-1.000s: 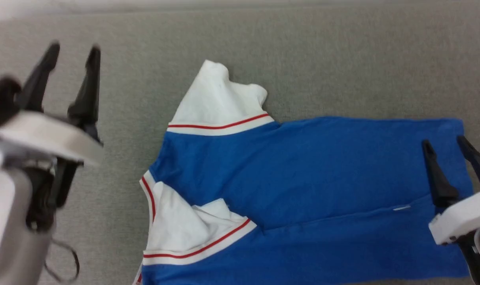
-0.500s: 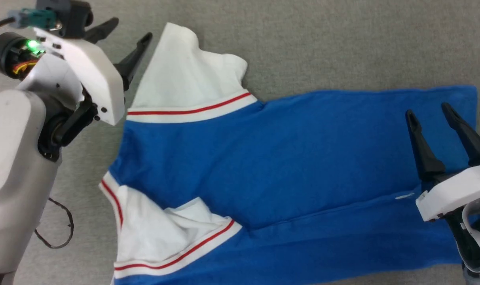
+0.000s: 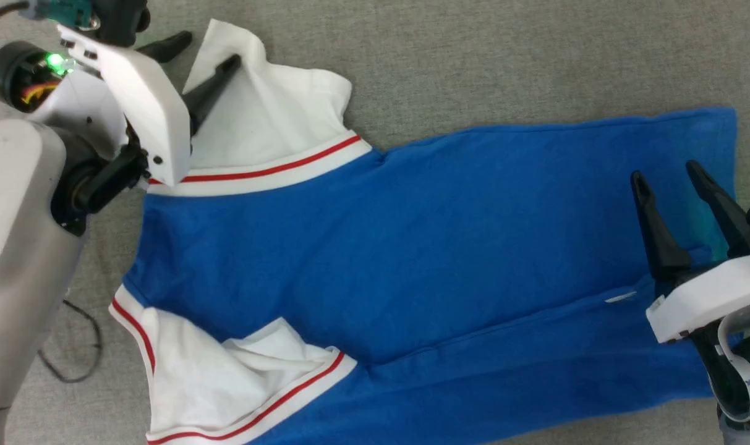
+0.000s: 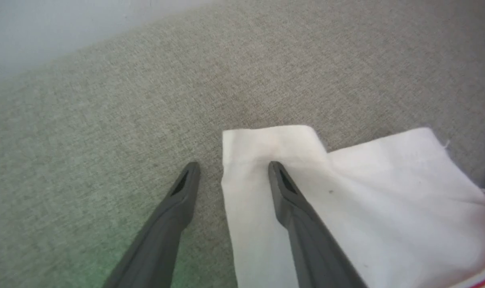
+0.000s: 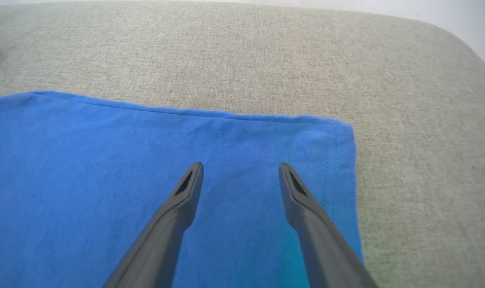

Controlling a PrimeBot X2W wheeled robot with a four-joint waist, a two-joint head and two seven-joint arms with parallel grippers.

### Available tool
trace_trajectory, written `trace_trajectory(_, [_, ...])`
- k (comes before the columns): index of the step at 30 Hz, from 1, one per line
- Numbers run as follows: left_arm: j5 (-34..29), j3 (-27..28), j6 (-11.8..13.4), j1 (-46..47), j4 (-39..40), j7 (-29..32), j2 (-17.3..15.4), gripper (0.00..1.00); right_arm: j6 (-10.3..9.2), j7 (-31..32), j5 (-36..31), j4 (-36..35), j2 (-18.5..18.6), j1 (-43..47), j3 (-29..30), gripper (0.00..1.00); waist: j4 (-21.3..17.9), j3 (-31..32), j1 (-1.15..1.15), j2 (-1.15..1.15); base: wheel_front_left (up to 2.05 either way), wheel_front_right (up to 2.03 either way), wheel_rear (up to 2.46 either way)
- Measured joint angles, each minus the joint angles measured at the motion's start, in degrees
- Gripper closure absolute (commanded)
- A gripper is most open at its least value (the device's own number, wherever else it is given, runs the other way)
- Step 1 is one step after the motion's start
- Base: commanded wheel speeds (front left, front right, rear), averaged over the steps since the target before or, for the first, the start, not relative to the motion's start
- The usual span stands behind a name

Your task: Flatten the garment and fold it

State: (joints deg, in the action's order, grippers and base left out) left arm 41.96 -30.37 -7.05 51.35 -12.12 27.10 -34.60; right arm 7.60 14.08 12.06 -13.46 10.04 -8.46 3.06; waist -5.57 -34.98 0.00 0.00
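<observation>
Soft, light and limp, the shirt lies mostly flat on the cushion, the left gripper wide open and empty astride its far sleeve's edge, the right gripper likewise above its hem, whose corners look best to pinch.

The tabletop is looking grey-beige and soft, like rough woven cloth, with tiny threads crossing each other. It is stretching from side to side in the head view. Soft, even light is falling on it.

In the left wrist view the tabletop is ending at a far edge. A pale blurry strip is lying behind it, too blurry to tell what it is. A faint green glow is sitting near the bottom of that view.

In the right wrist view the tabletop is bending round at a soft corner, and a pale grey-white area is showing past it.
</observation>
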Motion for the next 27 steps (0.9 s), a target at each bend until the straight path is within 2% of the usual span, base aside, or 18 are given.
trace_trajectory(1, [0.01, -0.57, 0.0, 0.43, -0.1, 0.22, -0.32, 1.0, 0.0, -0.01, 0.0, 0.04, 0.01, -0.19, 0.0, 0.0, -0.16, -0.08, 0.0, 0.0, 0.0, 0.0, 0.0])
trace_trajectory(4, [1.09, -2.49, 0.0, 1.07, 0.15, 0.69, -1.31, 1.0, 0.0, -0.01, 0.0, 0.11, 0.02, -0.79, -0.02, 0.0, -0.48, -0.07, 0.0, 0.0, 0.0, 0.0, 0.0])
trace_trajectory(8, [1.47, -3.53, -0.04, 0.94, -0.46, -1.63, -1.62, 1.0, 0.0, 0.01, -0.12, 0.21, 0.58, -0.84, -0.01, 0.0, -0.5, 0.68, 0.01, 0.0, 0.0, 0.0, 0.0])
trace_trajectory(14, [1.21, -4.05, -0.04, -0.36, -1.92, -5.91, -1.7, 1.0, 0.0, 2.12, 0.02, -1.58, 3.57, -3.15, 1.11, 0.0, -0.04, 3.12, 0.0, 0.0, 0.0, 0.0, 0.0])
trace_trajectory(17, [1.21, -4.09, -0.04, -0.92, -2.11, -6.75, -1.66, 1.0, 0.0, 4.87, 1.52, -2.0, 5.23, -6.7, 3.27, 0.0, 0.44, 4.4, 0.0, 0.0, 0.0, 0.0, 0.0])
trace_trajectory(20, [1.23, -4.14, -0.04, -1.0, -2.12, -7.22, -1.52, 1.0, 0.0, 9.25, 1.78, 0.0, 8.51, -10.19, 4.88, 0.0, 1.24, 5.12, 0.0, 0.0, 0.0, 0.0, 0.0])
trace_trajectory(27, [1.26, -4.34, -0.02, -0.99, -2.14, -7.95, -0.35, 1.0, 0.01, 20.0, 3.79, 7.51, 13.43, -11.58, 2.42, 0.0, 3.07, 4.46, 0.0, 0.0, 0.0, 0.0, 0.0])
